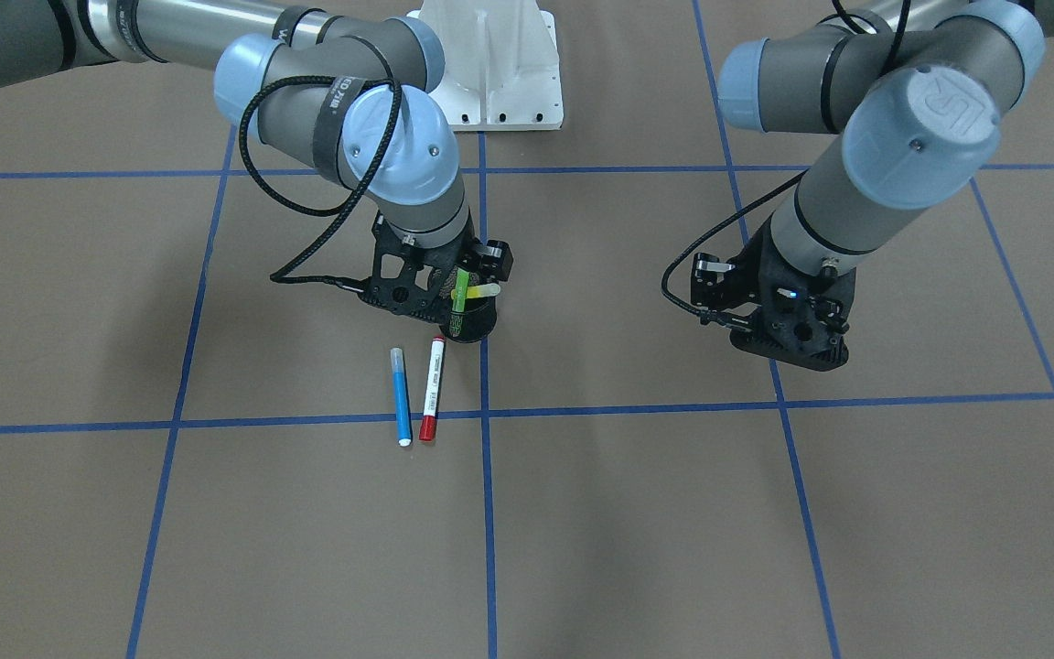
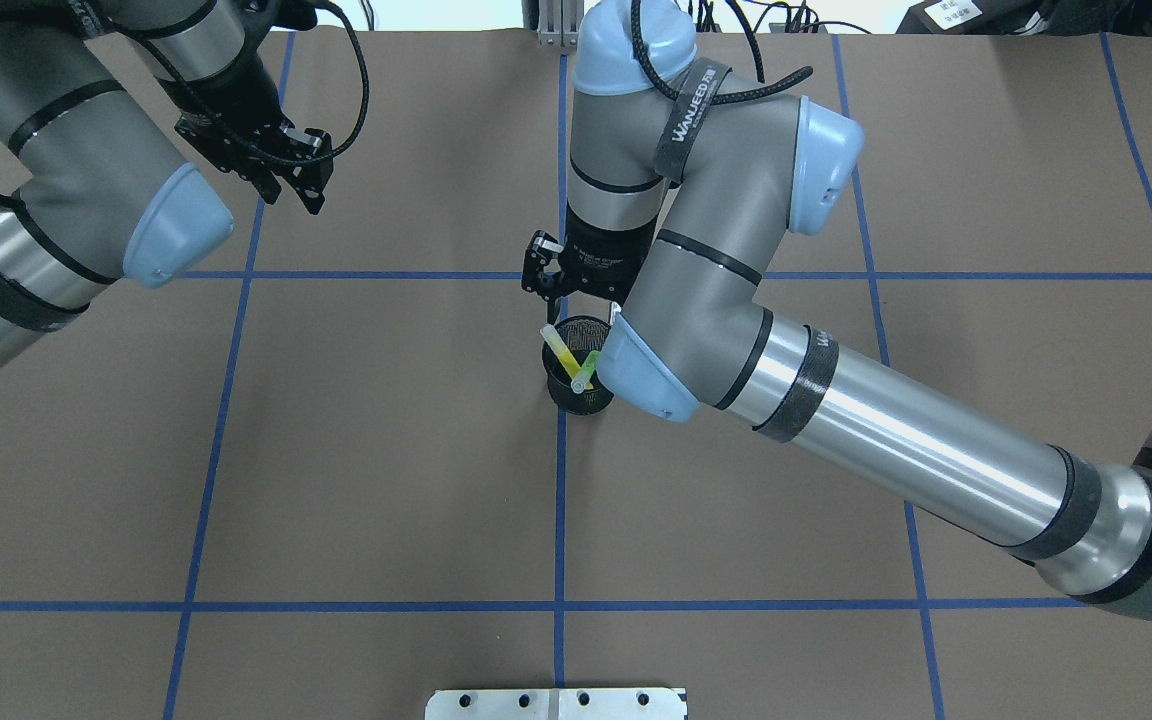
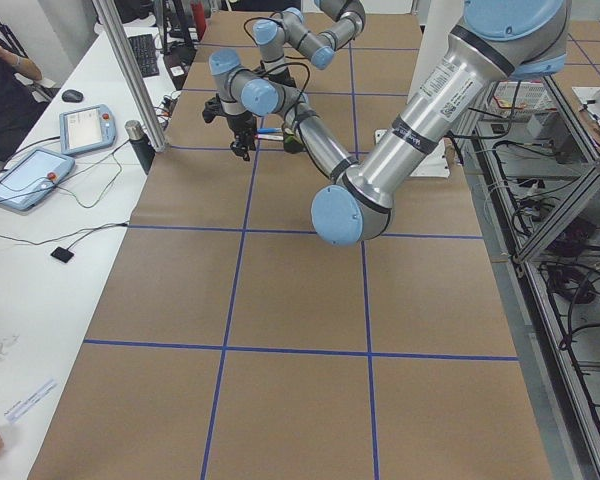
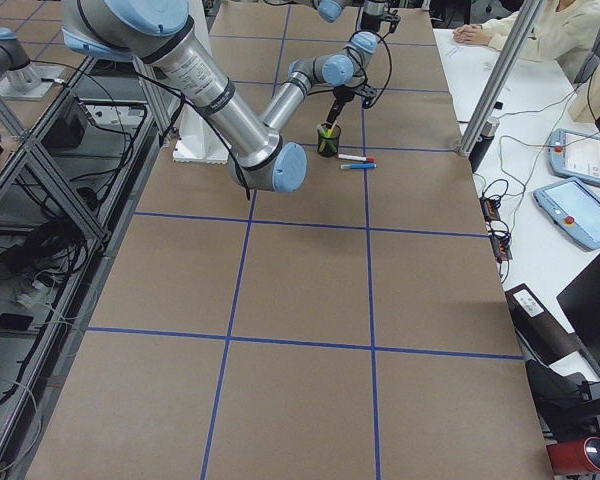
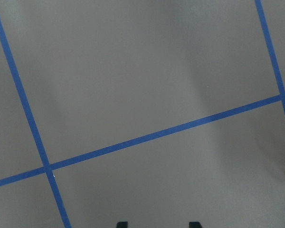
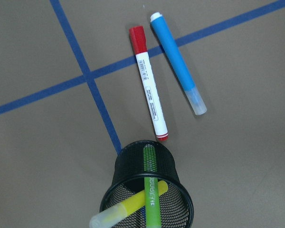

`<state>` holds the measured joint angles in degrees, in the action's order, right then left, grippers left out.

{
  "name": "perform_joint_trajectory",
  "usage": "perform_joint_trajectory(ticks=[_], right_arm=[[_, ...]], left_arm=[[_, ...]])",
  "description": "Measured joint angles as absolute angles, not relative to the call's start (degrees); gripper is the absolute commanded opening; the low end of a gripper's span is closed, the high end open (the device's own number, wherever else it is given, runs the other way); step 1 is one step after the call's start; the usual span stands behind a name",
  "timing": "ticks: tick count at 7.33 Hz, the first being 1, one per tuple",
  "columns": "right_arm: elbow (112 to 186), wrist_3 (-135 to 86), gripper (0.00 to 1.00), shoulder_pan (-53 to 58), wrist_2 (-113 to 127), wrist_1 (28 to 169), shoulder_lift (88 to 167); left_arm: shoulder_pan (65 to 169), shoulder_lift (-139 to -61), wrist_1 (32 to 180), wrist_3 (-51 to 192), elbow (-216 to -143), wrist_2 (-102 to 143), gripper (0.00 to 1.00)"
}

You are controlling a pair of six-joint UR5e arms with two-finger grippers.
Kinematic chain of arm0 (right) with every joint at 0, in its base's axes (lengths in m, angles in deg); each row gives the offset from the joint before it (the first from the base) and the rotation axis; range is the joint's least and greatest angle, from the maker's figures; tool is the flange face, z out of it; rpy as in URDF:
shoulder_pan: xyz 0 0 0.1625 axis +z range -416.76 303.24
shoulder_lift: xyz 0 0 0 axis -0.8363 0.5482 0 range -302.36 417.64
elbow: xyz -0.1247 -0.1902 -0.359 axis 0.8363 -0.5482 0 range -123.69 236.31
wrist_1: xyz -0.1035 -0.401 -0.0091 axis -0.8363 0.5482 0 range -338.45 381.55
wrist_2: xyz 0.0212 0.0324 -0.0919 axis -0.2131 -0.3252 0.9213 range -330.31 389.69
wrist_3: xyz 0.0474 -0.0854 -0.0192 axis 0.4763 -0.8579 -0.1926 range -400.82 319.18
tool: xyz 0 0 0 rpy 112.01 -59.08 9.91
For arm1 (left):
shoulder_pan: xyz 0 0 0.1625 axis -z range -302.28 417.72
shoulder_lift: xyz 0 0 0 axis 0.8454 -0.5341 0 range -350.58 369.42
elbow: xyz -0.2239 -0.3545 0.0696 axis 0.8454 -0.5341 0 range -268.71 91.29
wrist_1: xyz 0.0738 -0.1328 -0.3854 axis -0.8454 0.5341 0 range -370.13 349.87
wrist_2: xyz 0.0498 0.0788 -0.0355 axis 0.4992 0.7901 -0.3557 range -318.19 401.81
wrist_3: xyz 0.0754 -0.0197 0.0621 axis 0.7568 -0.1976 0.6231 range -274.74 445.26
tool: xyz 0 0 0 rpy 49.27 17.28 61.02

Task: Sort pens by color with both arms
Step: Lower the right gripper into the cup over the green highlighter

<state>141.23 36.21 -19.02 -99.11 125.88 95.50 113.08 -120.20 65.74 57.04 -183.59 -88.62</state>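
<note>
Brown counter with a blue-taped grid and wide bare squares all round. Left pincer: fingers apart, empty, above bare paper. Right pincer: over the black mesh cup, fingers wide apart. Lime green pen and yellow pen lean inside the cup. Red-capped pen and blue pen lie just beside it.

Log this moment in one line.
right gripper over black mesh cup; green pen, yellow pen in cup; blue pen, red-capped pen on table; left gripper open, empty

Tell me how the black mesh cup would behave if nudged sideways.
The black wire-mesh cup is probably light, since its walls are open mesh. Likely tippy: it is tall and narrow, and the lime green pen and yellow pen lean against its rim.
</note>
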Motion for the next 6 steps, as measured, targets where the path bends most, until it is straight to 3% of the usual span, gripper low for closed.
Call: perform_joint_trajectory(ticks=[3,6], right_arm=[[141.53,32.92,0.77,-20.50,-99.06,125.72,95.66],[141.19,24.13,0.76,-21.19,-99.00,125.70,95.49]], left_arm=[[113.21,-119.78,65.74,57.07,-183.73,-88.62,0.53],[113.39,-119.54,65.80,57.13,-183.65,-88.56,0.53]])
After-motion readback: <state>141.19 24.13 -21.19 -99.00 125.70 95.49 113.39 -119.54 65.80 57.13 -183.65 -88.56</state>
